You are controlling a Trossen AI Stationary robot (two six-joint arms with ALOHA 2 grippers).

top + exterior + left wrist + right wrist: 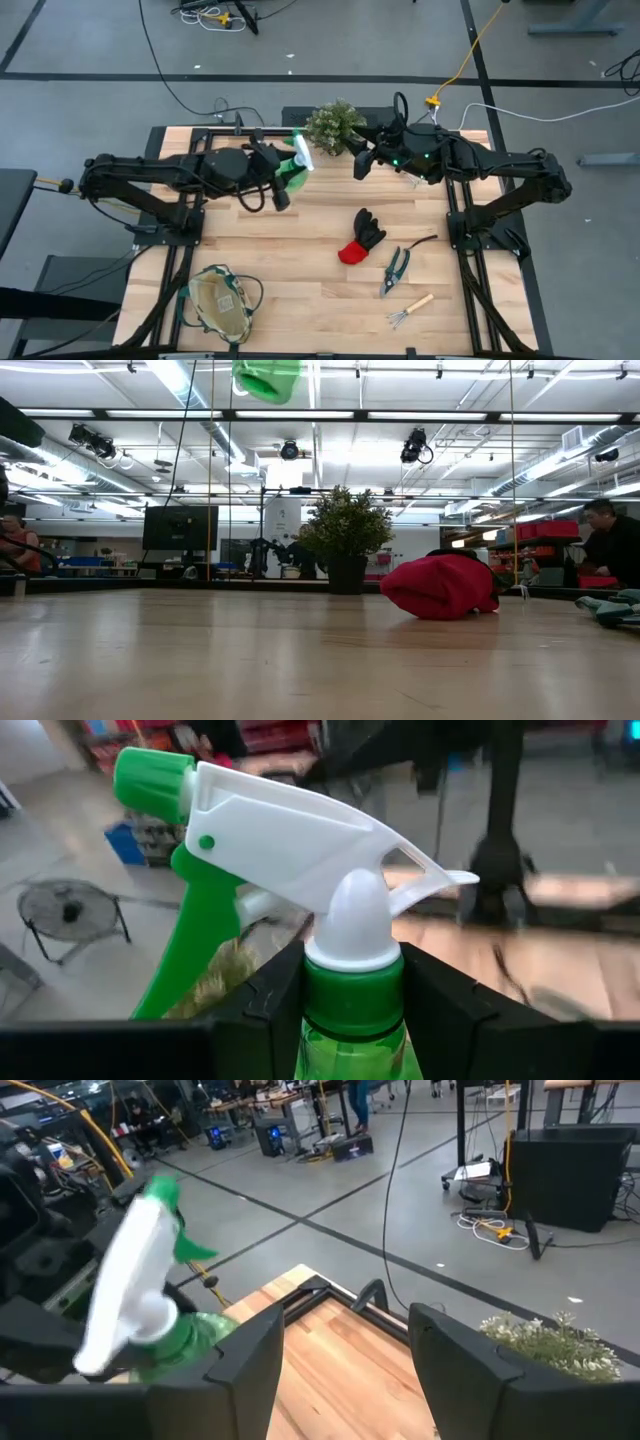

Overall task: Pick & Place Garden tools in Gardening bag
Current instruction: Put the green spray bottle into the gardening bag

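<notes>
The left pincer (283, 180) is gripping the green spray bottle (297, 168) by its neck, holding it in the air above the far side of the desk (300, 260), near the potted plant (335, 126). The right pincer (362, 162) is hanging open and empty just beside the plant, on its other side. The black-and-red glove (362, 236) is lying mid-desk, with the pruning shears (396, 268) and a wooden-handled mini rake (410, 310) nearby. The gardening bag (220, 302) is sitting at the near left corner.
</notes>
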